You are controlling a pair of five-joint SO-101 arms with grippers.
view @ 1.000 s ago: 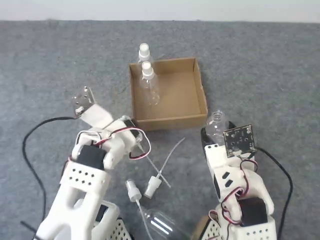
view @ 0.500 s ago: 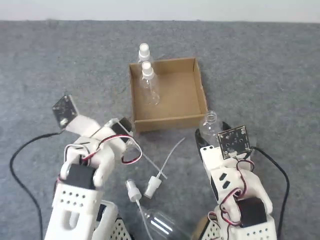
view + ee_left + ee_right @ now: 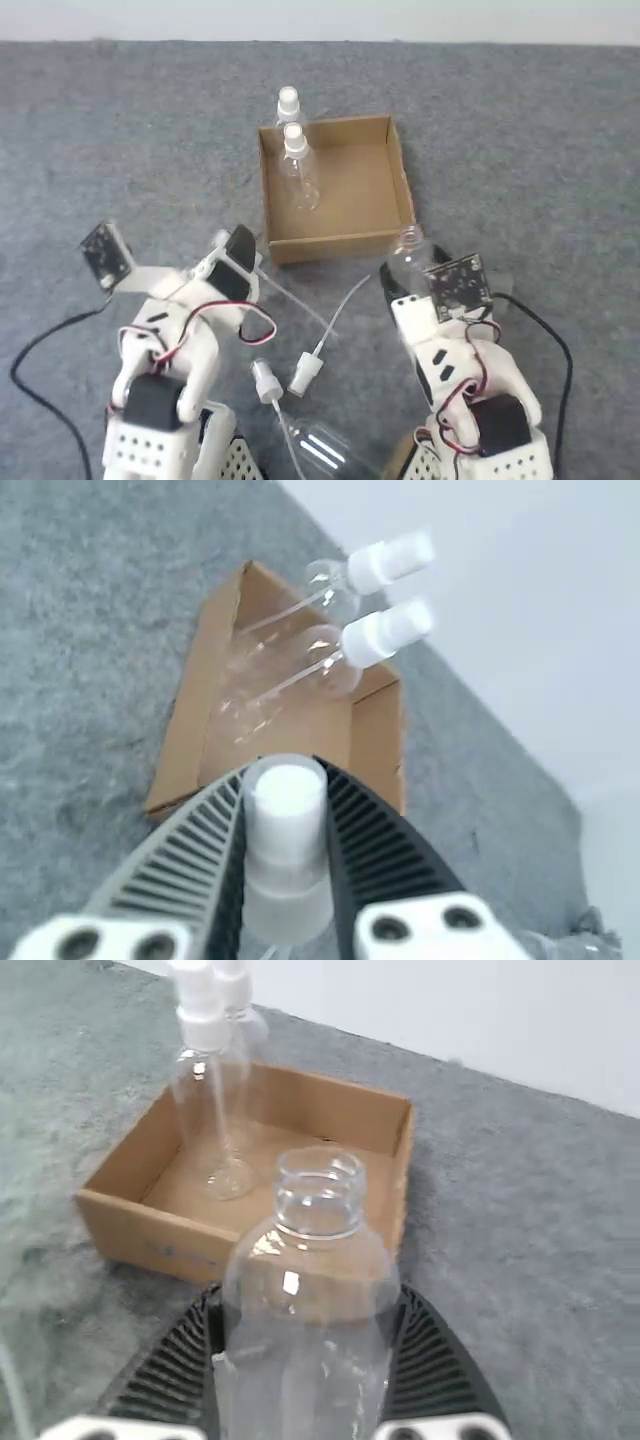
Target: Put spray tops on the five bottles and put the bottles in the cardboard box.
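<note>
I find the left gripper [image 3: 283, 777] closed snugly on a white spray top [image 3: 285, 830], held near the cardboard box [image 3: 335, 245]. The right gripper [image 3: 305, 1302] is clamped around an uncapped bottle [image 3: 305, 1250], upright just beside the box's front corner. Two capped bottles stand inside the box.

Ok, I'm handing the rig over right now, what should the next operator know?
Left gripper shut on a spray top. Right gripper shut on an open bottle, in front of the cardboard box.
Done: two capped bottles upright at the box's far corner, both inside.
To do: cap the held bottle, box it; two loose spray tops and a lying bottle wait near the arms.
</note>
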